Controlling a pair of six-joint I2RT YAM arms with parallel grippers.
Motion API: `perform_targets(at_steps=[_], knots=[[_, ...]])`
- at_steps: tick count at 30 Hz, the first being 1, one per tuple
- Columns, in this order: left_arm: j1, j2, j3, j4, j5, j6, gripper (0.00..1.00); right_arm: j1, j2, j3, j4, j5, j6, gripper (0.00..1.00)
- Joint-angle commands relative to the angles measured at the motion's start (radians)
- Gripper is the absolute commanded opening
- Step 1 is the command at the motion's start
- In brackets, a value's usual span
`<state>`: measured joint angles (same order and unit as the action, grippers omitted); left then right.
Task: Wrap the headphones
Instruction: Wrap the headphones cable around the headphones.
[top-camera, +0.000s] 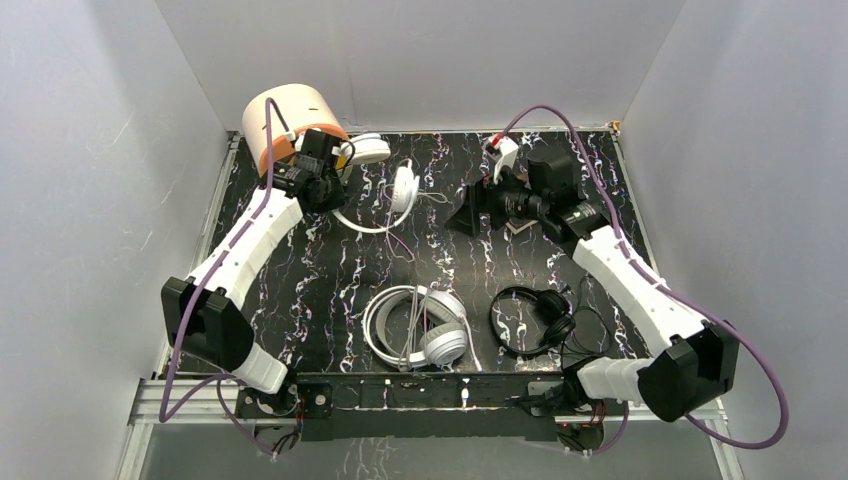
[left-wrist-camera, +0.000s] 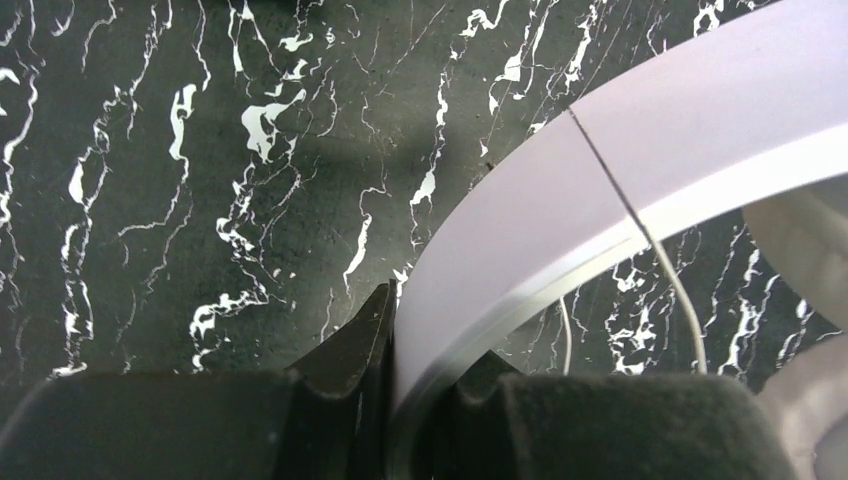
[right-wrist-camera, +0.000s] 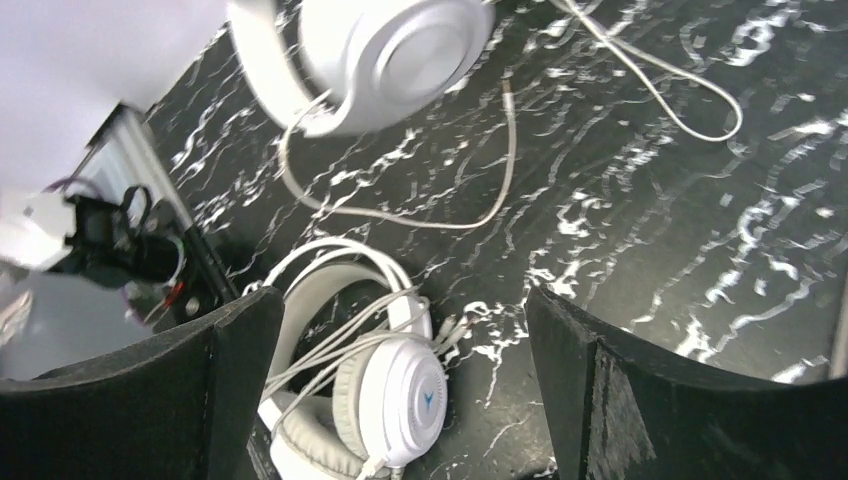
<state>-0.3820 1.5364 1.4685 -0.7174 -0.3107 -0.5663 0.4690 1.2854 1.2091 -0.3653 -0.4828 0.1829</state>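
Black marbled table (top-camera: 320, 290), white walls (top-camera: 420, 60). Top view: left claw (top-camera: 328, 185) at one end of the slim pair (top-camera: 404, 186), white-and-orange drum (top-camera: 290, 120) just behind it. Right claw (top-camera: 470, 212) is apart from every pair, with the slim pair ahead of its tip and the big pair (top-camera: 425, 330) and black pair (top-camera: 530, 320) back by the arm bases. Left wrist: left claw (left-wrist-camera: 420, 370) clamped on the slim pair (left-wrist-camera: 600, 190) at its headband; a thin cord (left-wrist-camera: 680, 300) crosses that band. Right wrist: right claw (right-wrist-camera: 400, 310) spread wide, gripping nothing; big pair (right-wrist-camera: 375, 390) below between the fingers (right-wrist-camera: 150, 400), slim pair (right-wrist-camera: 400, 45) beyond them.
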Motion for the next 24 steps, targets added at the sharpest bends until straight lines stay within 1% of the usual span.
perform_targets(at_steps=[1, 4, 6, 9, 11, 12, 13, 15, 17, 21, 23, 24], knots=[[0.01, -0.052, 0.055, -0.026, 0.062, -0.089, 0.0, 0.08, -0.067, -0.086, 0.213, -0.163, -0.048, 0.99], [0.018, -0.061, 0.074, -0.04, 0.093, -0.116, 0.0, 0.256, -0.03, -0.096, 0.284, -0.039, -0.083, 0.99], [0.019, -0.071, 0.085, -0.042, 0.118, -0.128, 0.0, 0.325, 0.014, -0.113, 0.345, 0.056, -0.082, 0.99], [0.02, -0.085, 0.104, -0.06, 0.13, -0.14, 0.0, 0.386, 0.045, -0.175, 0.516, 0.169, -0.102, 0.98], [0.02, -0.097, 0.11, -0.072, 0.135, -0.141, 0.0, 0.411, 0.06, -0.215, 0.616, 0.208, -0.117, 0.98], [0.02, -0.105, 0.111, -0.077, 0.14, -0.143, 0.0, 0.417, 0.074, -0.23, 0.66, 0.215, -0.119, 0.96], [0.019, -0.113, 0.11, -0.077, 0.144, -0.145, 0.0, 0.426, 0.089, -0.232, 0.687, 0.218, -0.116, 0.92], [0.02, -0.125, 0.109, -0.082, 0.142, -0.153, 0.0, 0.447, 0.122, -0.249, 0.75, 0.272, -0.101, 0.86], [0.02, -0.136, 0.106, -0.082, 0.145, -0.158, 0.0, 0.461, 0.14, -0.27, 0.821, 0.3, -0.087, 0.76], [0.021, -0.149, 0.085, -0.068, 0.15, -0.166, 0.0, 0.47, 0.166, -0.282, 0.918, 0.32, -0.042, 0.54], [0.021, -0.146, 0.078, -0.066, 0.143, -0.164, 0.0, 0.469, 0.161, -0.288, 0.935, 0.335, -0.024, 0.36], [0.022, -0.143, 0.075, -0.066, 0.131, -0.156, 0.0, 0.468, 0.149, -0.281, 0.909, 0.337, -0.006, 0.29]])
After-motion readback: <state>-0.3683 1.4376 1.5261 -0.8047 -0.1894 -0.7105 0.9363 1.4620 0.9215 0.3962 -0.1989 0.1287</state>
